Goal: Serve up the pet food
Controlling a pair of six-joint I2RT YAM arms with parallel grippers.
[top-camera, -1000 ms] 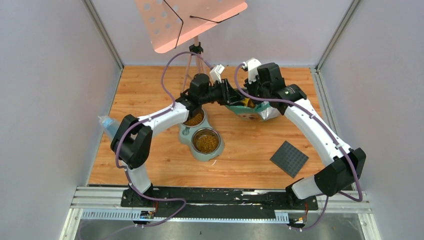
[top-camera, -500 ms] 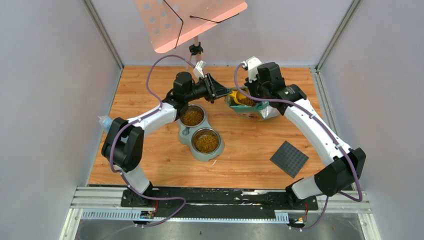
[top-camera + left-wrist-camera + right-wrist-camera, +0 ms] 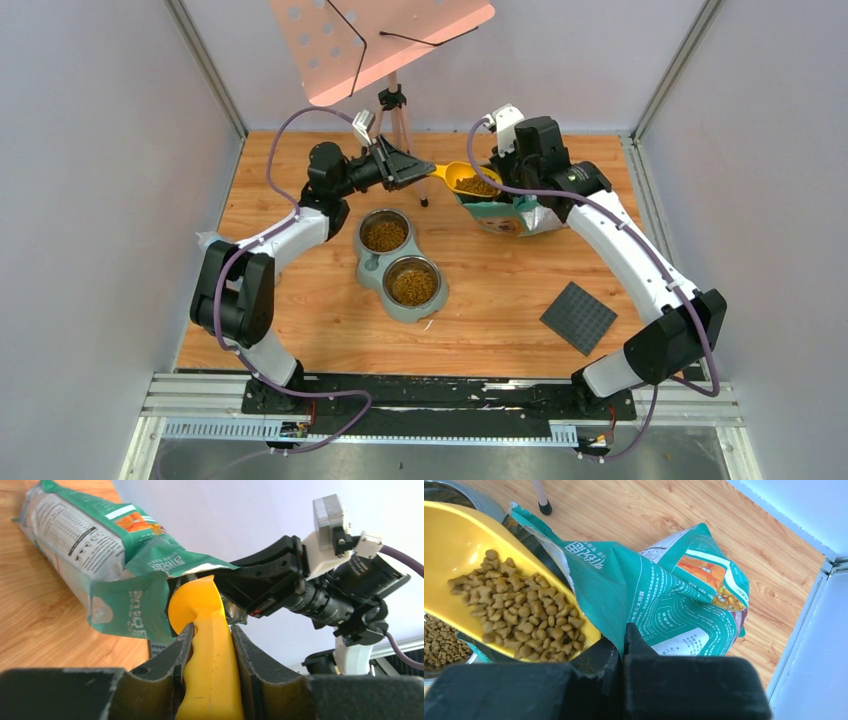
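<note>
The yellow scoop (image 3: pixel 470 180) hangs level at the mouth of the teal-green bag (image 3: pixel 508 216), heaped with brown pet food (image 3: pixel 478 187). My left gripper (image 3: pixel 425 172) is shut on the scoop's handle (image 3: pixel 210 655), which fills the gap between its fingers (image 3: pixel 172 660). My right gripper (image 3: pixel 508 192) is shut on the bag's upper edge (image 3: pixel 624 605) and holds the mouth open. In the right wrist view the scoop (image 3: pixel 454 540) and its kibble (image 3: pixel 514 615) lie just left of the pinched bag (image 3: pixel 664 595). The grey double bowl (image 3: pixel 372 268) in front holds kibble in both cups.
A tripod stand (image 3: pixel 392 100) with a pink perforated tray (image 3: pixel 380 40) rises behind the scoop, one foot (image 3: pixel 544 507) close to the bag. A dark square mat (image 3: pixel 578 317) lies front right. A clear plastic thing (image 3: pixel 212 245) sits at the left wall. Walls close three sides.
My left arm has swung back to the left and drawn the scoop, now full of kibble, out of the bag. My right gripper has kept its hold on the bag.
</note>
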